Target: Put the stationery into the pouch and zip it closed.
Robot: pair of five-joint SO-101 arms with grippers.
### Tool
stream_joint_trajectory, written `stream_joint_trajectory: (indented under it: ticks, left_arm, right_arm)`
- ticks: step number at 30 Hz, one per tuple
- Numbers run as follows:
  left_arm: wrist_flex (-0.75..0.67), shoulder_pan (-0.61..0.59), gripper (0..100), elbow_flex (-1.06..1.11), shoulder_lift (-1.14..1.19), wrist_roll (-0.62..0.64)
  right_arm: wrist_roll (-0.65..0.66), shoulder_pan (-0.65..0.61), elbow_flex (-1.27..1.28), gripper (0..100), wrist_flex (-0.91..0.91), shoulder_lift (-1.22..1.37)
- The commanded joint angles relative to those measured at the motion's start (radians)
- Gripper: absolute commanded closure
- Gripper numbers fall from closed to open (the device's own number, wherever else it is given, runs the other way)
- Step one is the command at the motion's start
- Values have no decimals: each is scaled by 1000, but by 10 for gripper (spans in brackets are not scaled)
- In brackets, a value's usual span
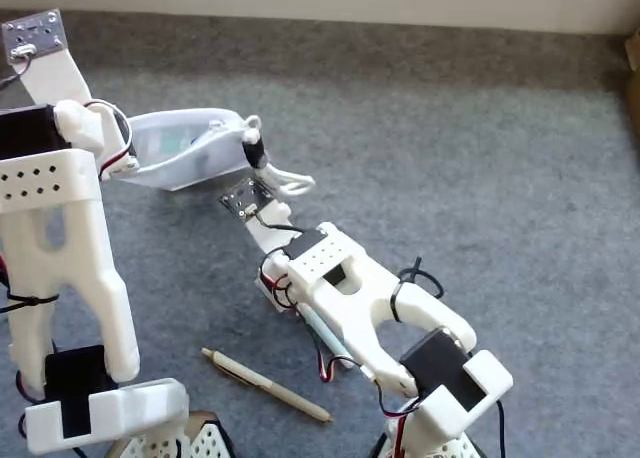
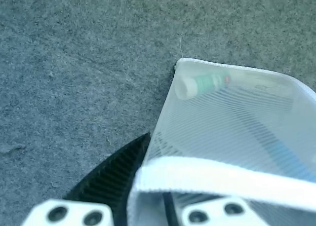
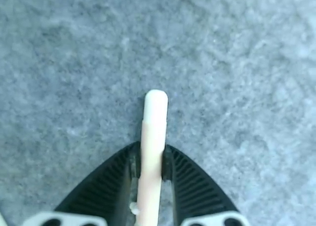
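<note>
Left wrist view: a see-through white mesh pouch (image 2: 232,122) with a green-labelled tube (image 2: 202,84) and something blue (image 2: 289,154) inside, its banded edge pinched by the left gripper (image 2: 148,189). The right gripper (image 3: 148,162) clamps a white stick (image 3: 154,122) on the carpet, well in front of the raised pouch. A beige pen (image 1: 265,383) lies on the grey carpet (image 1: 480,158).

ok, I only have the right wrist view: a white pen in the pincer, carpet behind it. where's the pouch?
Observer: In the high view the pouch is held up well behind the right pincer, on the left arm's side.
Operator: is anything holding it?
Observer: Yes. In the left wrist view the left pincer is clamped on its white edge.
Operator: and besides this white pen, what else needs to go in?
Observer: One beige pen lies on the carpet between the two arm bases.
</note>
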Motion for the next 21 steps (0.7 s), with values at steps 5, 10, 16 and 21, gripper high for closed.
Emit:
stream_joint_trajectory:
  ticks: [5, 10, 16, 21]
  left_arm:
    - [-14, -22, 995, -18, -8, 11]
    - [-14, -22, 995, -18, -8, 12]
    - [-14, -15, 995, -18, -8, 12]
    - [-12, 33, 995, -18, -8, 11]
  right_arm:
    - [15, -15, -24, 991, 156, -186]
    - [15, -16, -24, 991, 243, -289]
    - [15, -16, -24, 991, 329, -437]
    - [14, -16, -22, 991, 377, -581]
